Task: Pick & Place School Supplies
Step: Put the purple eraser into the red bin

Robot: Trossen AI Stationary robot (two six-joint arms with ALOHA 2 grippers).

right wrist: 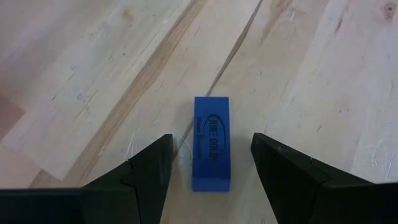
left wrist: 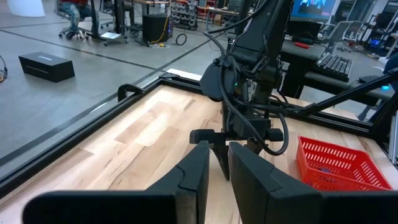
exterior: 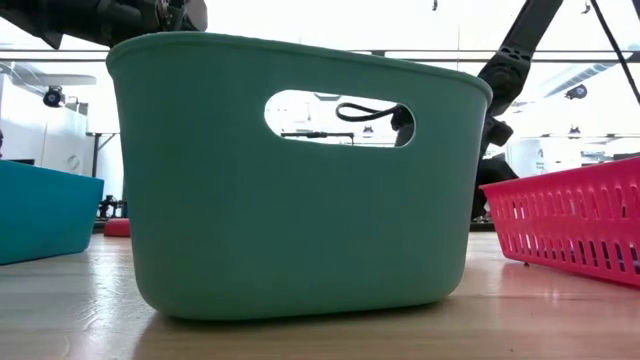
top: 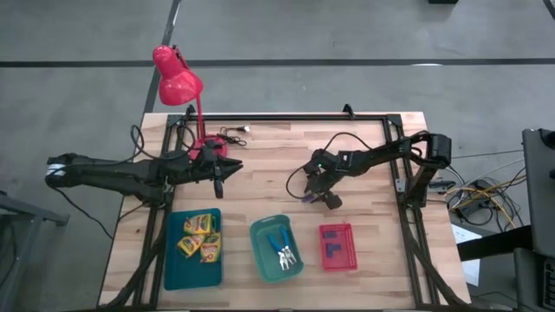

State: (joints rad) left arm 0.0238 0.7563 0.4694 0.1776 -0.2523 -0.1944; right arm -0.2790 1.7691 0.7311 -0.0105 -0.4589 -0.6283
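Purple block (right wrist: 211, 143) lies flat on bare wood mid-table, long axis running straight away from the cam, betw. the right gripper (right wrist: 211, 163) fingers – jaws spread wide, nothing held. Left gripper (top: 227, 167) nearly closed, empty, further off.

A red desk lamp (top: 177, 78) is standing at the back left of the wooden table (top: 260, 165), its black cord (top: 232, 133) trailing beside its base. Along the front edge a teal tray (top: 192, 276), a green basket (top: 265, 260) and a red mesh tray (top: 337, 261) are sitting side by side, apart.
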